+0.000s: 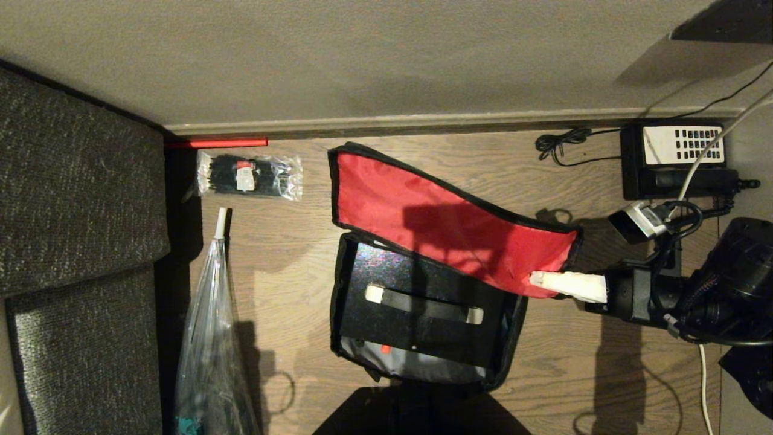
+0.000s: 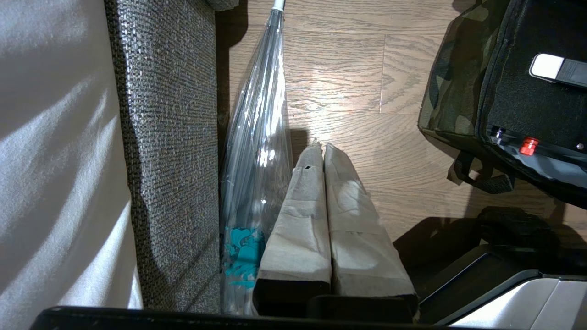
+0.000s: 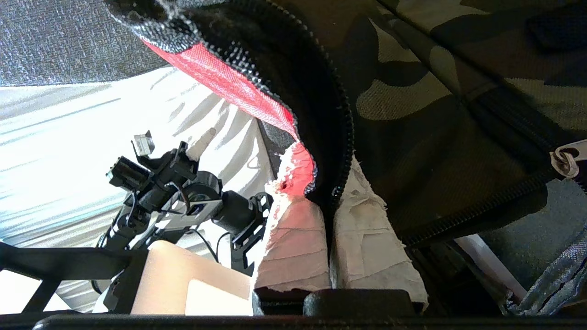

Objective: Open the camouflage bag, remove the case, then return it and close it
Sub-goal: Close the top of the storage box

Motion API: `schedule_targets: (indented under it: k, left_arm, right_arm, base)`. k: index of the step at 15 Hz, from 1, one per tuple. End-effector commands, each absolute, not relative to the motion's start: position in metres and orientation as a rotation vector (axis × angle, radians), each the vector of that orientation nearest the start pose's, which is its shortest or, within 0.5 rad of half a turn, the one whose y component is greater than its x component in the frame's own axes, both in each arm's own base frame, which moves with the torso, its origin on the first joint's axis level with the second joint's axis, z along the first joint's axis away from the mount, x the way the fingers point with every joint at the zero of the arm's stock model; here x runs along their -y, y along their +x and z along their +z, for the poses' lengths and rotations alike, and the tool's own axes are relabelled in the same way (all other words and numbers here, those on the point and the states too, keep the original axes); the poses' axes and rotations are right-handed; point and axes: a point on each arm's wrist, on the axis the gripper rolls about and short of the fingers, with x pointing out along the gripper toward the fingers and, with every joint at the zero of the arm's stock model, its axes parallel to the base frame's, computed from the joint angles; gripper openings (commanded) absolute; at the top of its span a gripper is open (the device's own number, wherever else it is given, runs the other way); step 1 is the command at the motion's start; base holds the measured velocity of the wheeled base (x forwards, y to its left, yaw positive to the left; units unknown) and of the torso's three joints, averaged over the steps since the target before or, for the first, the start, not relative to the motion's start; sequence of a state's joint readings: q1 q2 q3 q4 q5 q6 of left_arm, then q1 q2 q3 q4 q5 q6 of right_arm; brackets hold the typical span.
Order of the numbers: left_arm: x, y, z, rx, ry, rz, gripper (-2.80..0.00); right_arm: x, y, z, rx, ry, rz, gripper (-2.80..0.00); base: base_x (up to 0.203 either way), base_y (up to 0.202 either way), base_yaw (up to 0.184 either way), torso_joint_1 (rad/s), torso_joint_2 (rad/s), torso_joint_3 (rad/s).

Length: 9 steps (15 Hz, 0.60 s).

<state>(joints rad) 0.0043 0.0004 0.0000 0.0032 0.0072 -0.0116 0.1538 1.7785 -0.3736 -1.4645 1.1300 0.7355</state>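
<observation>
A clear packet of black ties lies near the baseboard beside a grey sofa, a clear folded umbrella nearer, and a black telephone sits far right on the wood floor.

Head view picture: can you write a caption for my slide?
Right gripper pinches the red-lined flap of the camouflage bag, holding it up over the black case inside.
</observation>
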Motion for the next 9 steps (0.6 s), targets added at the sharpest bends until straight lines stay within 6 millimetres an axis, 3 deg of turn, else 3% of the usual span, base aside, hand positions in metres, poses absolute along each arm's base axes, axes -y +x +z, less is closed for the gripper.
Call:
schedule_targets:
  k: [1,2,3,9]
  left_arm:
    - [-0.0001,-0.0227,0.0743,-0.005,-0.012,0.012,-2.8]
    - [-0.0001,-0.0227,0.0743,-0.005,-0.012,0.012,-2.8]
    - [-0.0001,-0.0227,0.0743,-0.005,-0.012,0.012,-2.8]
    - [-0.0001,-0.0227,0.0743,-0.005,-0.012,0.012,-2.8]
  right_arm:
    - [-0.0594,0.2478,0.1394,-0.417,0.6,1.248,-2.8]
    - [-0.059,0.248,0.1388,-0.421,0.602,1.245,-0.11]
    - [-0.0591,0.249,0.138,-0.427,0.606,1.242,0.0]
    - [-0.0588,0.2449,0.1381,-0.439,0.601,1.27,0.0]
  base:
    - [0.0,0.0,0.0,0.0,0.0,0.0]
    - [0.0,0.0,0.0,0.0,0.0,0.0]
    - [0.0,0.0,0.0,0.0,0.0,0.0]
    - [0.0,0.0,0.0,0.0,0.0,0.0]
